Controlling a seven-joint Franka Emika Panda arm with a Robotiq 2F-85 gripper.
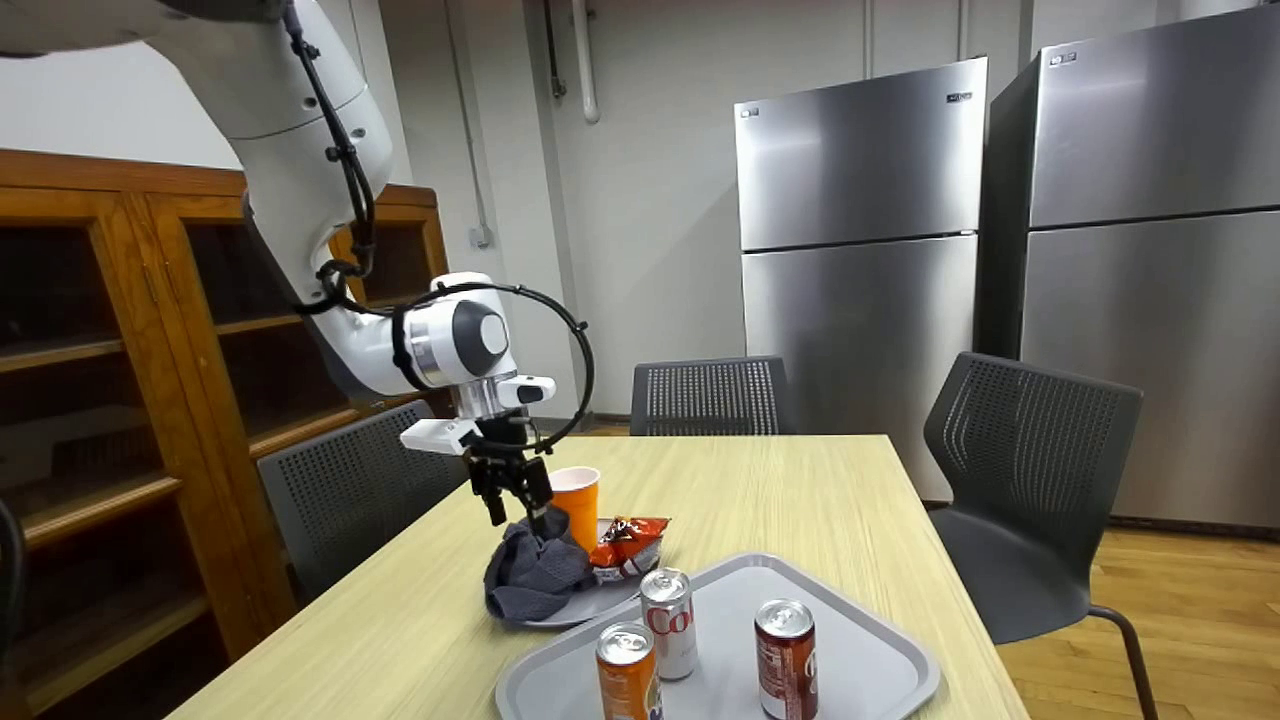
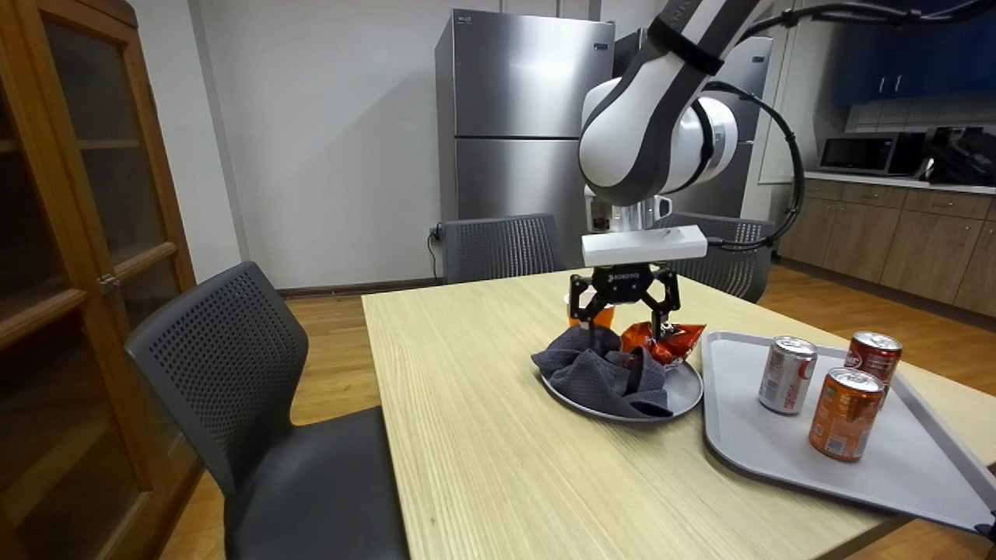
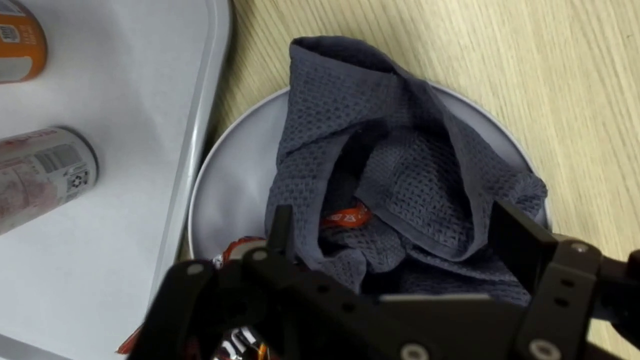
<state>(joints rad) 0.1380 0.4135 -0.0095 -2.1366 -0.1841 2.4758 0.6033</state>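
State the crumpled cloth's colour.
The cloth is dark bluish grey, clearest in the wrist view.

Loc: kitchen or break rm, can't tell which | 2 steel fridges (image 1: 860, 180), both ext. views | microwave (image 2: 860, 154) on ctr (image 2: 871, 180), base cabs (image 2: 864, 241) below, blue wall cabs (image 2: 918, 62) above | tbl (image 1: 770, 490) w/ chairs (image 1: 1030, 430) round it | wood cab (image 1: 165, 330) w/ glazed doors

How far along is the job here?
Looks done: an orange can, a silver can and a red can stand on the tray; who placed them isn't shown. In hand: the gripper is open over the dark cloth on the plate, no grip visible. Possibly left: closing on the cloth or backing off; the fingers flank its folds.
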